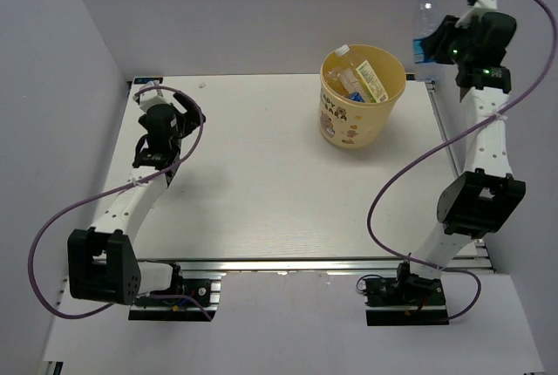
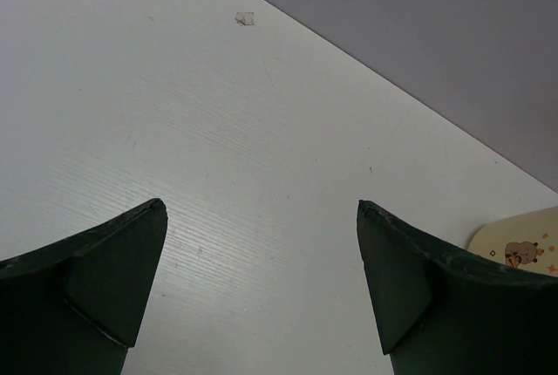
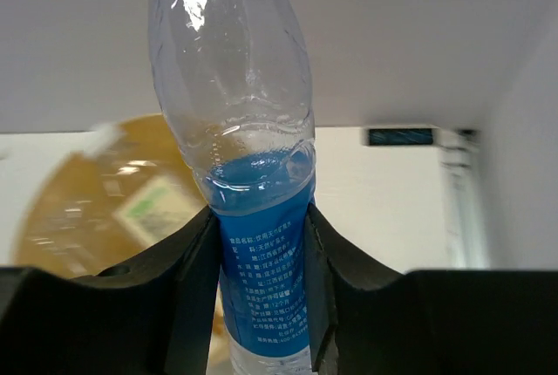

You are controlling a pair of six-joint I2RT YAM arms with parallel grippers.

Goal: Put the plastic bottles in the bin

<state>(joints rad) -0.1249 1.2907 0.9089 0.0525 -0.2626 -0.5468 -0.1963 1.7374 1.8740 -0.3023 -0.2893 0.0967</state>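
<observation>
The right end effector (image 3: 261,214) is clamped on a clear bottle (image 3: 231,96), its two dark fingers (image 3: 196,270) pressed against either side of the blue label; the grip sits low on the body, just below the point where the label meets the bare ribbed plastic; the bottle stands upright between the fingers, and the overhead view shows a blue cap on top; in that view the right arm is stretched up at the far right corner of the tabletop (image 1: 261,183), and the held bottle is off the tabletop, to the right of the bin (image 1: 349,126) and apart from it; from the right wrist the bin appears as a blurred pale-yellow shape down and to the left behind the bottle

The bin stands upright on the far right part of the tabletop, round and pale yellow with small cartoon pictures on its side; several bottles (image 1: 357,78) lie inside it, among them one with a white cap leaning on the far left of the rim and one with a pale green label

The left end effector (image 2: 261,209) has its fingers wide apart with nothing between them, hovering over bare tabletop on the left side, well apart from the bin; a small scrap of tape (image 2: 244,18) lies ahead of it near the far edge; a corner of the bin shows at the right edge of the left wrist view
</observation>
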